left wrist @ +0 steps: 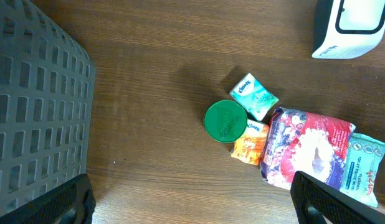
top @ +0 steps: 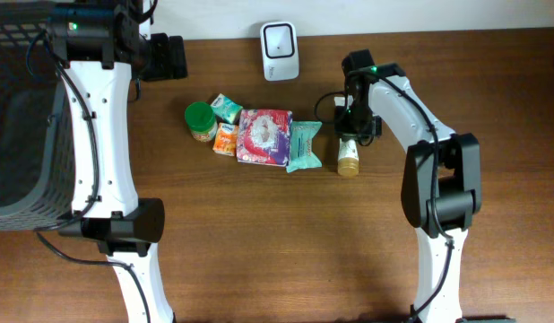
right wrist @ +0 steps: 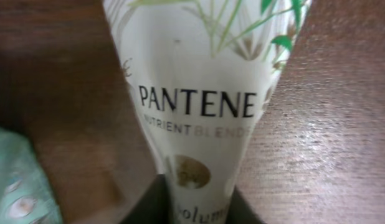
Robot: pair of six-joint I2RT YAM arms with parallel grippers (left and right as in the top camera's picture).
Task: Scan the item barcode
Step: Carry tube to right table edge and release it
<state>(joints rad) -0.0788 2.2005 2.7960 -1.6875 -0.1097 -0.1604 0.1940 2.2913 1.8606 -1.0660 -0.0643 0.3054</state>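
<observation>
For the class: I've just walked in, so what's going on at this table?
The right gripper grips a white Pantene tube on the table, beside a row of small packets. The left gripper hangs open and empty near the basket. The scanner stands at the far edge, with nothing held up to it yet.

Noted on table (top: 286,251): basket (top: 17,135) at far left edge. Scanner (top: 280,50) at rear centre, well apart from basket. Ahead of scanner, a row of goods, left to right: jar (top: 200,119); tissue pack (top: 227,109) just right of jar, with small packet (top: 226,139) directly in front of it; large pouch (top: 265,136) touching both; wipes pack (top: 304,145) against pouch's right side. Jar standing upright, nearest of the row to basket yet well apart from it. Further right, apart from wipes pack: tube (top: 349,160), lying lengthwise front to back, right of scanner's line.
</observation>
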